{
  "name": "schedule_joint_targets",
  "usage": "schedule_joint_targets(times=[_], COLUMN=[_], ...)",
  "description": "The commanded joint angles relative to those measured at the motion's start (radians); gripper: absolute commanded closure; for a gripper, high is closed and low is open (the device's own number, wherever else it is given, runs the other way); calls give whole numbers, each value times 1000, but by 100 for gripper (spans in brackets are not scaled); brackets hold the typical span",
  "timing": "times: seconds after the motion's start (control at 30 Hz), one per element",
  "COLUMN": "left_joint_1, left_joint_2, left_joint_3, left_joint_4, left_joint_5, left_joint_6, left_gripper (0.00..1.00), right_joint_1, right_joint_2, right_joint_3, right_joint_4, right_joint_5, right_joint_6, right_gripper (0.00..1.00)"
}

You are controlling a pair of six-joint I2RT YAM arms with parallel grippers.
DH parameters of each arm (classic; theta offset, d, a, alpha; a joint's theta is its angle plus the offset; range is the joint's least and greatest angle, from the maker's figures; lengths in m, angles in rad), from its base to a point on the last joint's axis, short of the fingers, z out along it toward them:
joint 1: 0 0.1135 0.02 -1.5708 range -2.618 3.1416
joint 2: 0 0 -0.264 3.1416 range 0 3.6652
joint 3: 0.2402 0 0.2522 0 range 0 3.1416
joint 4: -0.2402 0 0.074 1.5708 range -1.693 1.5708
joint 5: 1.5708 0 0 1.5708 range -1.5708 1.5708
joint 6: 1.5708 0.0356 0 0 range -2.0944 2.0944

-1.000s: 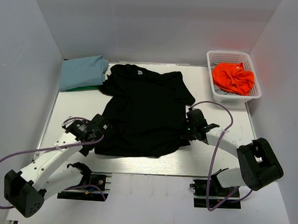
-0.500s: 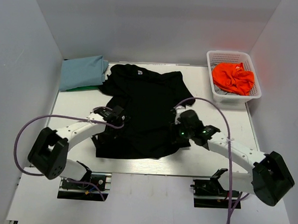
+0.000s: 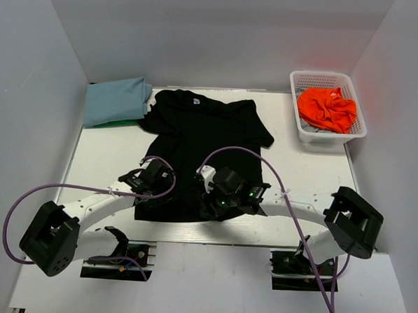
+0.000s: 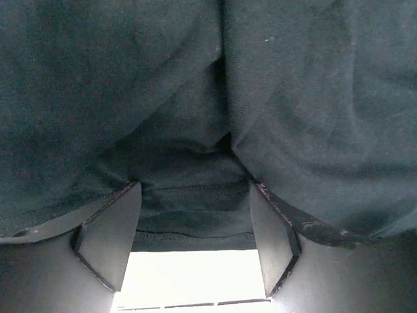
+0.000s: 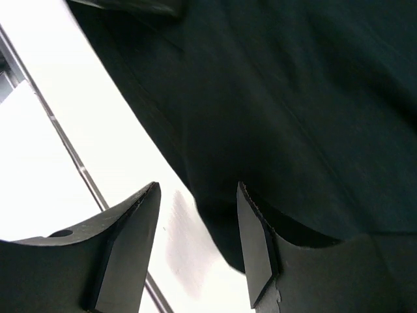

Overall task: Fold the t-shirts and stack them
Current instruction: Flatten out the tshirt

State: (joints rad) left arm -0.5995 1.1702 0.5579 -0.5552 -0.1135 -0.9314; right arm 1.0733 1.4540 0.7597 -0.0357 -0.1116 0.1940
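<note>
Only overhead shows orange tee point(image 3: 327, 108) — wrist views: black tee point(image 4: 313, 98).

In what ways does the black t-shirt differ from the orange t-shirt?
The black t-shirt lies spread out on the table; the orange t-shirt sits crumpled in the white basket. The black t-shirt covers much more area than the orange t-shirt. Both are soft cloth.
</note>
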Motion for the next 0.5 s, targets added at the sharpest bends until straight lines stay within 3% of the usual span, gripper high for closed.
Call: schedule_joint_targets(times=[0.0,0.17,0.3,0.4,0.47], left_joint_1=[-3,-3,-3,-3,-3], left_joint_2=[-27,-47,-37,-14,-3], left_joint_3=[-32,-56,-56,-67,-67], left_joint_4=[37,-20,-41,-41,-57], left_joint_5=[23,-28,-52,-63,-72], left_joint_6=[16,-3,-12,-21,-43], left_gripper=[24,33,49,63,73], right_joint_1=[45,94,114,111,105], right_joint_2=[34,143,213,229,206], right_joint_3=[46,108,122,132,124], right_joint_4=[120,128,143,123,103], right_joint_5=[9,36,79,237,300], right_joint_6=[-42,-62,-48,22,97], right_gripper=[43,43,45,56,74])
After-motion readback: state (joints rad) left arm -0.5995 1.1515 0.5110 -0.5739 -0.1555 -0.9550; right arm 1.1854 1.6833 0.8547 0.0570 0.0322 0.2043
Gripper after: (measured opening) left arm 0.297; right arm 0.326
